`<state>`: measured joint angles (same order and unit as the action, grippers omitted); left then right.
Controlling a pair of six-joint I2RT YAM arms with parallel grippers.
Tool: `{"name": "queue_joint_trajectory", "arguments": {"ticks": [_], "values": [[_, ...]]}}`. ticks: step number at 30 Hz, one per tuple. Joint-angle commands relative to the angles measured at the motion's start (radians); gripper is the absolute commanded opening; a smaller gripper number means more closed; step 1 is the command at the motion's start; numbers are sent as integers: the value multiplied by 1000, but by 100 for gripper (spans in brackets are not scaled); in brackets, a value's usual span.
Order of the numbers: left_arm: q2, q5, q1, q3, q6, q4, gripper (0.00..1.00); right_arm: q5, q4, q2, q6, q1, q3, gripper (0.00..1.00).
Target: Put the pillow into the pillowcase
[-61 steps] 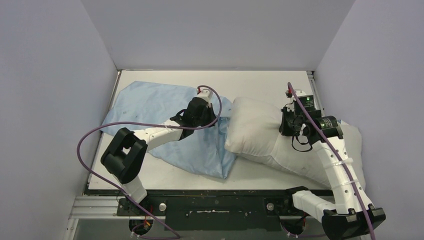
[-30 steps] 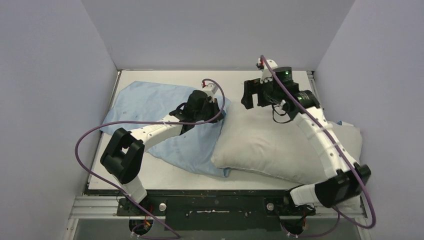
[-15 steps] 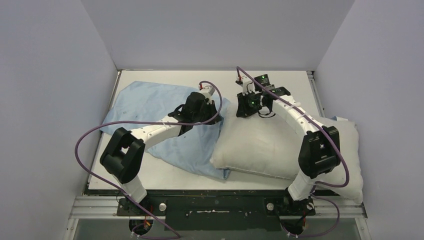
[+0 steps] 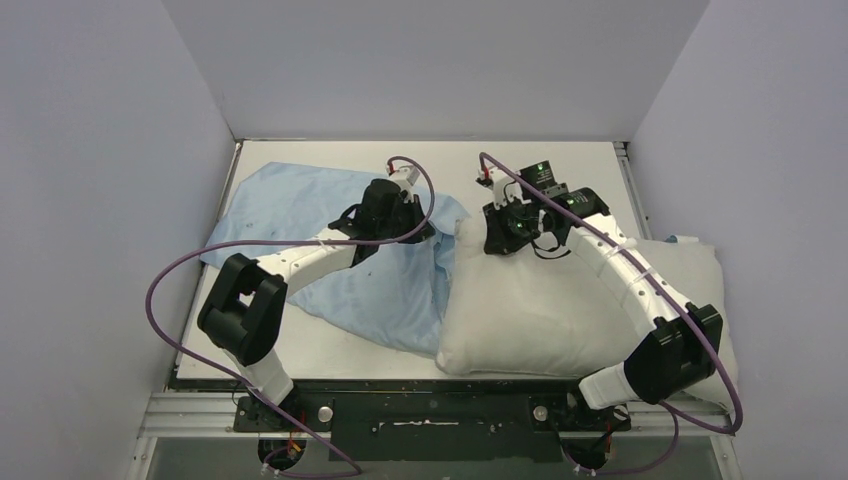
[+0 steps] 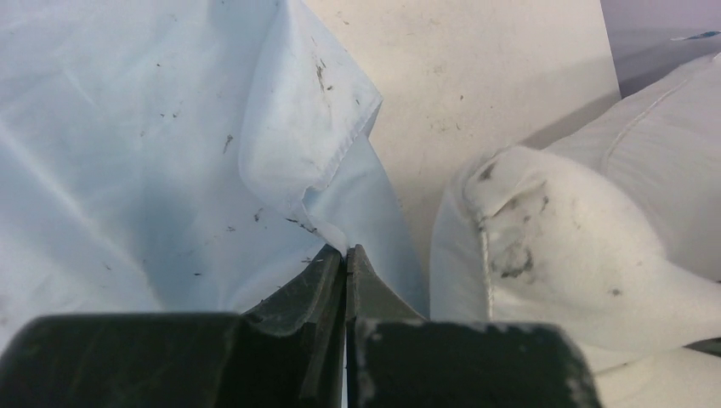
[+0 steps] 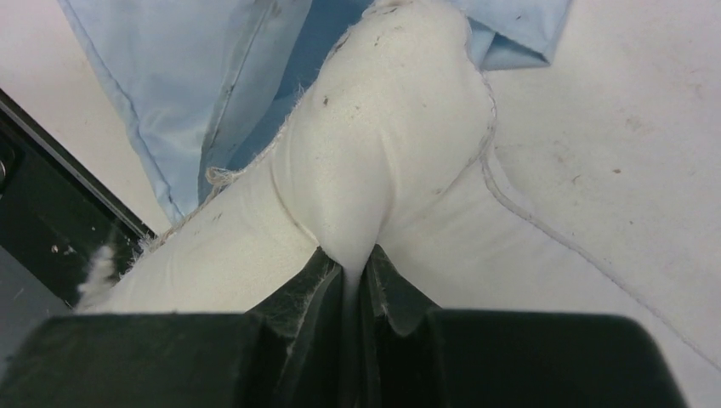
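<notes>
The white pillow lies on the right half of the table, its far left corner against the light blue pillowcase, which is spread over the left half. My left gripper is shut on the pillowcase's edge and lifts a fold of it; the pillow's corner sits just right of it. My right gripper is shut on a pinch of the pillow's fabric near that corner, with the pillowcase beyond it.
The white table is walled by grey panels at the back and both sides. A black rail runs along the near edge. Purple cables loop from both arms. The pillow's right end rests against the right panel.
My right gripper has swung from the pillow's middle to its far left corner, dragging the pillow left and then turning it toward the near edge. My left gripper has risen slightly, still holding the pillowcase.
</notes>
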<state>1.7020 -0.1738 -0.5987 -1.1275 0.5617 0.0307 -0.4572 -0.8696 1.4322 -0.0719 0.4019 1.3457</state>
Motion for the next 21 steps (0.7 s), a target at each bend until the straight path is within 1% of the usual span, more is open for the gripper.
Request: {"name": "queue_joint_trajectory", "arguments": {"ticks": [1, 4, 7, 9, 12, 15, 18, 21], "values": [[-38, -62, 8, -46, -9, 47, 0, -24, -59, -40, -32, 72, -10, 0], [-41, -109, 7, -69, -29, 28, 0, -60, -42, -15, -59, 122, -32, 0], [-42, -167, 6, -83, -48, 6, 0, -95, 1, 51, -66, 131, -39, 0], [-50, -217, 5, -79, -50, 3, 0, -43, 35, 100, -35, 130, -13, 0], [-72, -243, 1, -64, -64, -27, 0, 24, 99, 139, 22, 114, 10, 0], [-104, -252, -1, -31, -64, -29, 0, 81, 190, 143, 111, 80, 13, 0], [-128, -269, -3, -8, -52, -29, 0, 58, 315, 102, 168, 30, -45, 0], [-144, -294, -3, 4, -38, -28, 0, 48, 408, 74, 178, 27, -96, 0]]}}
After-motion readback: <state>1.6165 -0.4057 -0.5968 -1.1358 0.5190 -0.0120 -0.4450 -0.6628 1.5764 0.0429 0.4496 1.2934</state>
